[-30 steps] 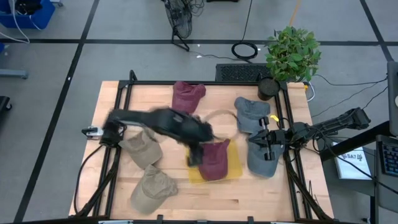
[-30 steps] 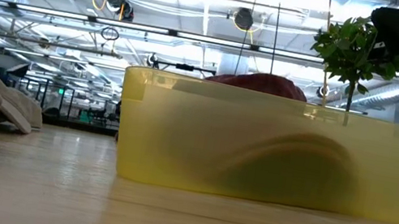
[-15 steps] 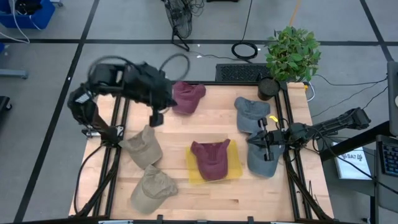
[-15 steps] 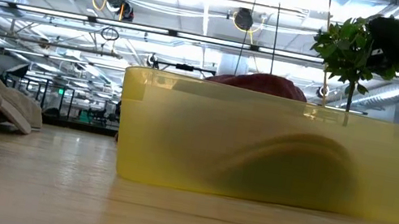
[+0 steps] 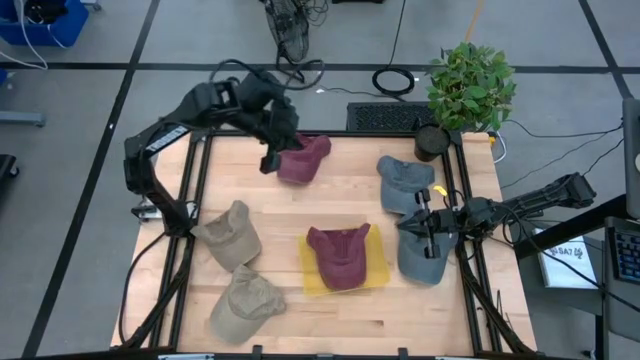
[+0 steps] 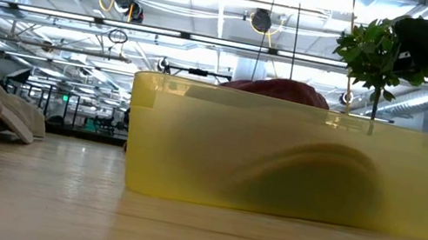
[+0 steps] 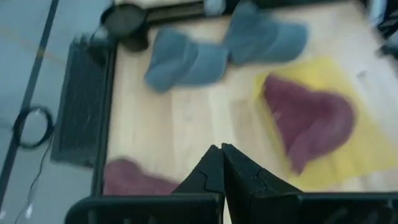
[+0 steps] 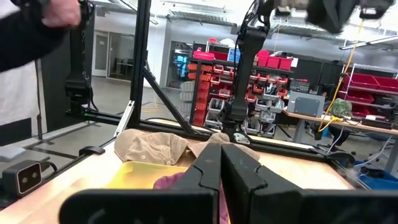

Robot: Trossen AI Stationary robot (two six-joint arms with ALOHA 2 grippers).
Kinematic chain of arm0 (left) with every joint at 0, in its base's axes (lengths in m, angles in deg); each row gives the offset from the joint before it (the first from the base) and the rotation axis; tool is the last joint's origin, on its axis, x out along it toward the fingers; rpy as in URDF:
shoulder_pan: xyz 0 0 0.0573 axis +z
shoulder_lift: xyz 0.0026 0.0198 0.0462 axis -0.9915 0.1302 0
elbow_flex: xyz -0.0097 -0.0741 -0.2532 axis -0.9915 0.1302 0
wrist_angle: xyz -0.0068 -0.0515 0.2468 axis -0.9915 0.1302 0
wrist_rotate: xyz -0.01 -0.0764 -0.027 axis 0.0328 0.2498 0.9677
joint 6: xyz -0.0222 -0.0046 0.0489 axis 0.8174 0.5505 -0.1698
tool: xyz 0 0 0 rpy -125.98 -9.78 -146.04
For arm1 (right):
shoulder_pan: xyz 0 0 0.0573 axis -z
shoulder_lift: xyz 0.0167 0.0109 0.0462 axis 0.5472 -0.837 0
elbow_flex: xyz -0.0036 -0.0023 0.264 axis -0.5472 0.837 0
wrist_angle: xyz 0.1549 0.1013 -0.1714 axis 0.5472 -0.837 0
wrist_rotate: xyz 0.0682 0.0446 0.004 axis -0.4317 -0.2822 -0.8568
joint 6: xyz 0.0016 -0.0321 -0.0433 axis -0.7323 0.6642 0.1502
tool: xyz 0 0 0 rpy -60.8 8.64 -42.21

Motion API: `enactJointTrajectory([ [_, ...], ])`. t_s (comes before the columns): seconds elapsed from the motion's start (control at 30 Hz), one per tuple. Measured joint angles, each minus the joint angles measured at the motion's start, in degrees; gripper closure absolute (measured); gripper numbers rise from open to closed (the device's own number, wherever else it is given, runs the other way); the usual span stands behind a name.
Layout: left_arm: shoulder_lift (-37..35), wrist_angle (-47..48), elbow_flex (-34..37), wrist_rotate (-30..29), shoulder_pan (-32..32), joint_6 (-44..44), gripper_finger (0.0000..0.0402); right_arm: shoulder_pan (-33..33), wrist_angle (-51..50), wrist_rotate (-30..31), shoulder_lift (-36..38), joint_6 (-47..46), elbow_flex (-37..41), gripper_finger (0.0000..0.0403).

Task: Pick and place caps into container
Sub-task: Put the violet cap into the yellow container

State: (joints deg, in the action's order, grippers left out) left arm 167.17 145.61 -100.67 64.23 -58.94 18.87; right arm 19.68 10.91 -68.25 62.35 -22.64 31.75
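1. Pale wooden table with a black frame is sitting on a grey floor; a leafy green plant in a black pot is standing at the far right corner.
2. Shallow rectangular yellow plastic tray is lying near the table's middle toward the front, carrying one maroon fabric cap; in the low view the tray wall is filling most of the frame with the maroon crown showing above the rim.
3. Second maroon fabric cap is lying at the far edge of the table, well apart from the tray.
4. Left hand is hanging just beside that far maroon cap, at its left edge; its fingers are pressed together in the left wrist view, with nothing between them.
5. Two grey-blue fabric caps are lying on the right side: one far, one nearer the front.
6. Right hand is resting over the nearer grey-blue cap at the right edge; its fingers are meeting, closed, in the right wrist view, and I cannot tell whether they are pinching fabric.
7. Two khaki fabric caps are lying at the left: one mid-left, one near the front edge.
8. Person's dark sleeve is showing beyond the table in the right wrist view.
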Motion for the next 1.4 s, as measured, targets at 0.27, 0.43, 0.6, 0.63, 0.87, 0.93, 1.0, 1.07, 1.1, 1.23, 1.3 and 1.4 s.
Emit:
enactJointTrajectory([
  [0.27, -12.98, -8.38, 16.16, 1.32, 9.02, -1.3, 0.04, -0.01, 0.09, -0.22, -0.02, -1.55, 0.01, 0.0403],
  [0.43, -25.11, -12.03, 26.74, 1.79, 13.42, 4.79, 0.04, 0.02, 2.67, -0.11, -0.02, -1.29, 0.01, 0.0403],
  [0.6, -39.06, -24.78, 42.48, 2.45, 13.7, 13.67, 0.0401, -0.01, 6.66, -0.46, 0.0, -1.24, 0.01, 0.0403],
  [0.63, -41.65, -26.79, 45.81, 2.41, 13.7, 14.76, 0.0401, -0.01, 7.15, -0.48, 0.0, -1.24, 0.01, 0.0403],
  [0.87, -57.38, -45.11, 68.29, 5.91, 14.14, 18.17, 0.0399, -0.01, 10.4, -0.52, -0.02, 2.93, 0.01, 0.0403],
  [0.93, -61.51, -49.8, 73.81, 5.82, 14.4, 20.74, 0.0398, -0.01, 10.93, -0.5, 0.0, 4.88, 0.01, 0.0403],
  [1.0, -65.16, -56.38, 79.51, 5.88, 14.38, 24.24, 0.0398, -0.01, 11.09, -0.46, -0.02, 6.01, 0.01, 0.0403],
  [1.07, -68.17, -61.49, 85.25, 5.48, 14.33, 26.99, 0.04, -0.01, 11.63, -0.46, -0.01, 6.86, 0.01, 0.0403],
  [1.1, -69.53, -63.33, 87.95, 4.96, 14.34, 27.59, 0.04, -0.01, 11.95, -0.46, 0.0, 7.72, 0.01, 0.0403],
  [1.23, -72.89, -67.63, 95.6, 3.98, 14.41, 25.41, 0.0397, -0.01, 14.29, -0.45, -0.03, 11.51, 0.01, 0.0403],
  [1.3, -73.8, -68.93, 98.49, 3.75, 14.6, 24.9, 0.0399, -0.01, 15.27, -0.37, -0.02, 11.7, 0.01, 0.0403],
  [1.4, -74.56, -72.97, 102.83, 3.12, 14.73, 24.77, 0.0398, 0.02, 15.77, -0.23, -0.02, 11.57, 0.01, 0.0403],
])
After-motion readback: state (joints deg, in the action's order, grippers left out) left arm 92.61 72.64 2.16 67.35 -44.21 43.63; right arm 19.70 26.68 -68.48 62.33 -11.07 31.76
